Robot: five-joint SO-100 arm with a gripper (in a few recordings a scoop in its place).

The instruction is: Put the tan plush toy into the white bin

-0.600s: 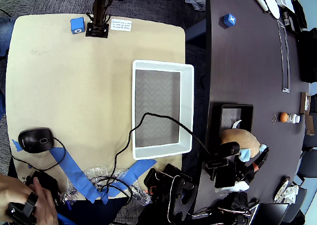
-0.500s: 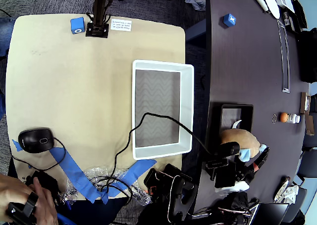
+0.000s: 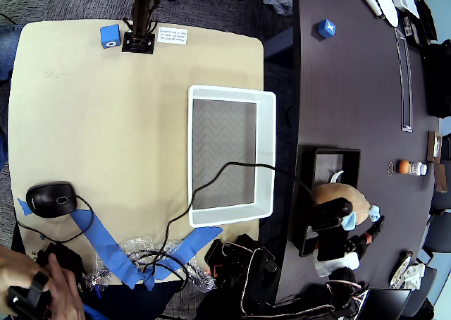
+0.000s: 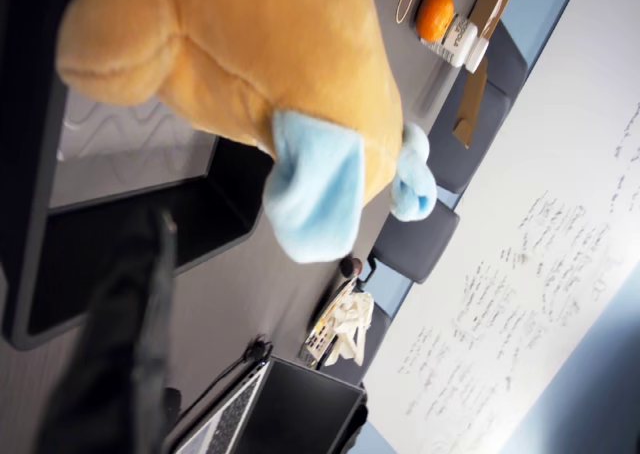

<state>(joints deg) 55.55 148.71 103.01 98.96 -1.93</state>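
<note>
The tan plush toy (image 3: pixel 347 195) lies at the lower right end of a black tray (image 3: pixel 307 193) on the dark table, right of the white bin (image 3: pixel 267 147). In the wrist view the toy (image 4: pixel 250 64) is close at the top, its light blue patches (image 4: pixel 312 196) hanging past the tray's rim (image 4: pixel 150 274). My gripper (image 3: pixel 335 225) is just below the toy in the overhead view, under the wrist camera. One dark blurred finger (image 4: pixel 130 324) shows at the lower left, apart from the toy. The jaws look open, with nothing held.
A black cable (image 3: pixel 236 166) arcs over the bin's lower part. An orange ball (image 3: pixel 404 166) and a small bottle lie right of the tray. A blue cube (image 3: pixel 325 29), a mouse (image 3: pixel 51 199), blue tape (image 3: pixel 106 246) and a person's hand (image 3: pixel 42 292) sit farther off.
The arm has shifted right and slightly away from the toy, and the cable now loops farther right over the bin. The toy and the bin stay where they were.
</note>
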